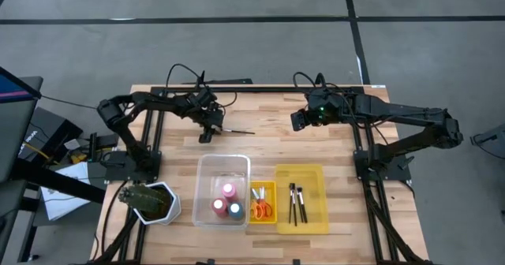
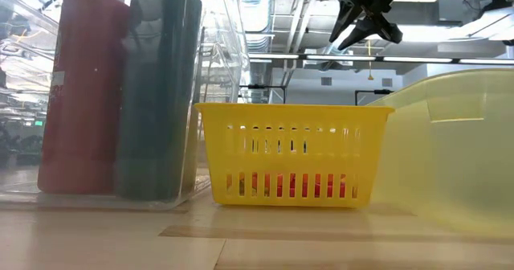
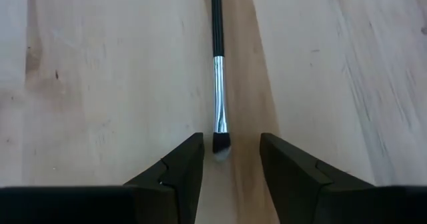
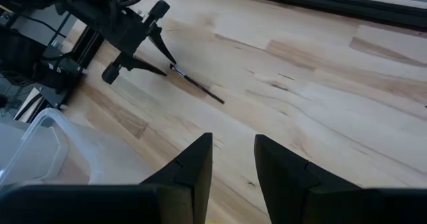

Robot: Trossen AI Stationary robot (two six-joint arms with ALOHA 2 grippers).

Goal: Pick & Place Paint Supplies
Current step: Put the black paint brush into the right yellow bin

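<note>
Nearest you at the table's front edge: the potted plant (image 1: 146, 200) at the left corner. Beside it the clear bin (image 1: 222, 168) holds three paint bottles (image 1: 227, 203), pink, red and blue-green with white caps. In the low view two bottles (image 2: 117, 93) stand tall against the bin wall.

Next right, the small yellow basket (image 1: 263, 191) holds the orange scissors (image 1: 261, 211). Just beside it the larger yellow tray (image 1: 312, 175) holds two dark-handled brushes (image 1: 297, 203) lying side by side.

Farther back, on bare wood (image 1: 268, 143): your left gripper (image 1: 207, 132) sits low over the table, fingers spread. The left wrist view shows the loose paintbrush (image 3: 217, 67) lying flat, its bristle tip between the two fingers (image 3: 179, 172) and touching neither. Nothing is grasped. The handle runs straight away from the gripper. From above, that paintbrush (image 1: 235, 130) lies well apart from the bins, behind the clear one.

Farthest, at right rear: your right gripper (image 1: 299, 121) hangs clear of the table, fingers parted, holding nothing. Its own camera looks across the wood at the left gripper (image 4: 157, 56) and the paintbrush (image 4: 197, 83).
</note>
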